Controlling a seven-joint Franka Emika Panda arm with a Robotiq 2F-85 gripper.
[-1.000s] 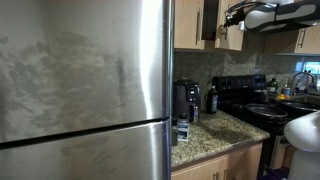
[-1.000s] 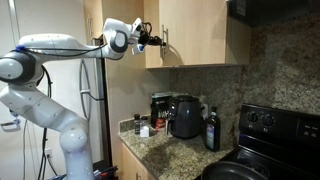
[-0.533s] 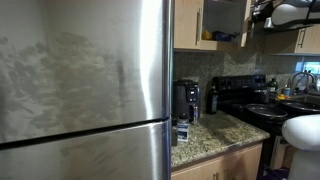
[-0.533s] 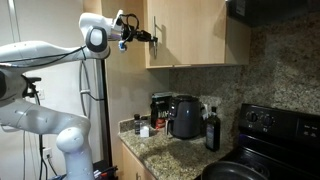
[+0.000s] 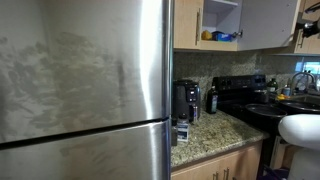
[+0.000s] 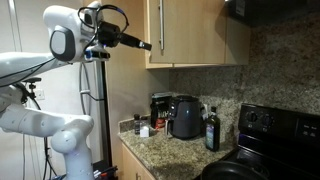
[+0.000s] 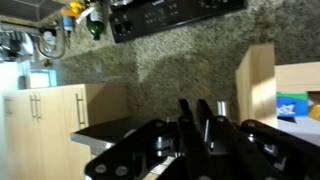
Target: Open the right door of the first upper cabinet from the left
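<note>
The first upper cabinet [image 5: 187, 25] stands open, and its white shelved interior shows. Its right door [image 5: 268, 24] is swung wide and turns its pale inner face to this exterior view. Its tan outer face [image 6: 190, 30] shows in the other exterior view. My gripper [image 5: 304, 20] is at the door's free edge; it also shows there in an exterior view [image 6: 147, 45]. In the upside-down wrist view my fingers [image 7: 195, 104] are nearly shut, most likely with something between them. The silver handle [image 7: 220, 107] is just beside them, and the door's wood edge [image 7: 255, 80] is behind.
A steel fridge [image 5: 85, 85] fills the near side. On the granite counter [image 5: 215, 135] stand a coffee maker [image 5: 186, 100], an air fryer [image 6: 186, 117] and a dark bottle [image 6: 211, 130]. A black stove [image 5: 250, 100] is further along. Yellow and blue items [image 5: 215, 35] sit on the cabinet shelf.
My arm has moved along with the cabinet door. The right door has swung from barely ajar to wide open, and the white interior now shows.
</note>
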